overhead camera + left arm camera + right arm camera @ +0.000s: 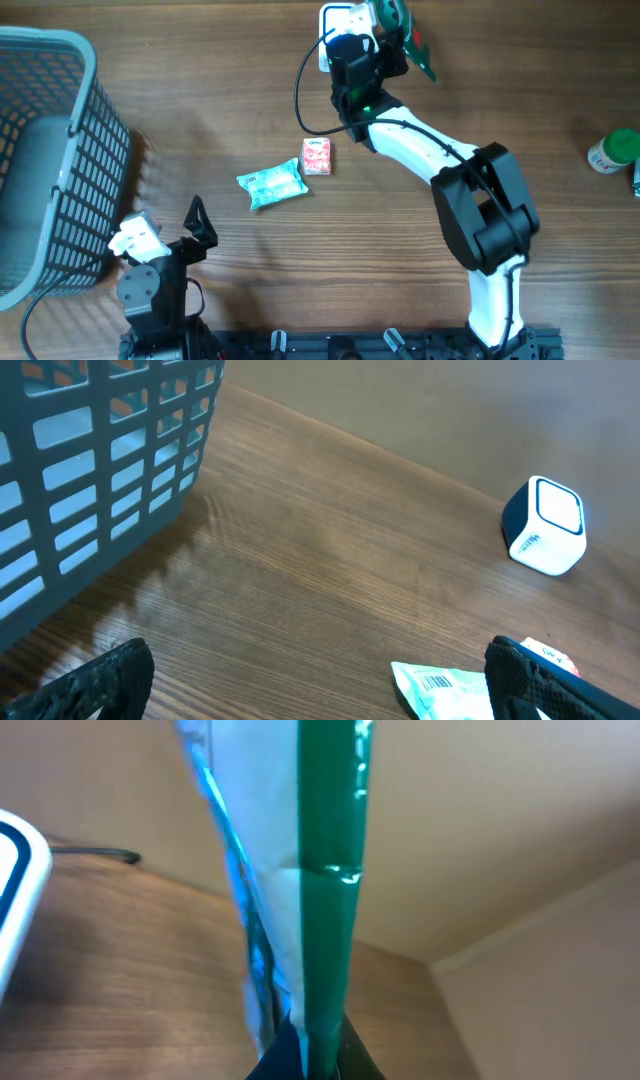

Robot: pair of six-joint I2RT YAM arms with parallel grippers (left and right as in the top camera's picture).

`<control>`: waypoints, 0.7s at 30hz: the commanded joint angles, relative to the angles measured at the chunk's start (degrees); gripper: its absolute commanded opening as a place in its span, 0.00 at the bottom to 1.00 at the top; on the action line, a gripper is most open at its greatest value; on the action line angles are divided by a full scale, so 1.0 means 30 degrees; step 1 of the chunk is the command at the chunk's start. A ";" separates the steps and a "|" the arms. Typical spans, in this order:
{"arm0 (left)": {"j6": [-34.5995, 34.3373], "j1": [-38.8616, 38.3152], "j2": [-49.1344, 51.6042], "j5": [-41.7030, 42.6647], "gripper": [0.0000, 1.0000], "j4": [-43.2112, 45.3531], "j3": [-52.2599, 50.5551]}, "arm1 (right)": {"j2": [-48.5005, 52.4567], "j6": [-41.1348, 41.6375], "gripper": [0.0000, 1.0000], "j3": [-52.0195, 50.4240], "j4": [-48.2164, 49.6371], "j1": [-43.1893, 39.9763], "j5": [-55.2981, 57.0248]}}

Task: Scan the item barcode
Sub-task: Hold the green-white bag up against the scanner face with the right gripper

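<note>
Grey basket [50, 37] stands well left of the scanner [545, 525], where my right gripper [305, 1055] clamps a green packet [420, 50]; left gripper [167, 232] gapes unladen.

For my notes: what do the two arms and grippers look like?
Right arm: white links, black joints, a green light near the wrist, a black cable looping beside it. Left arm: black, with a white block at the wrist and black textured fingers.

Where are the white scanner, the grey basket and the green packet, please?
white scanner [547, 525], left wrist view, its white body.
grey basket [95, 170], overhead view, its lattice wall.
green packet [325, 870], right wrist view, its green edge.
</note>
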 commanded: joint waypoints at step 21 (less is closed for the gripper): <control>0.0386 0.0051 -0.0117 0.0095 1.00 0.0058 -0.0117 | 0.6171 -1.2743 0.04 0.3096 0.3235 -0.0189 0.2375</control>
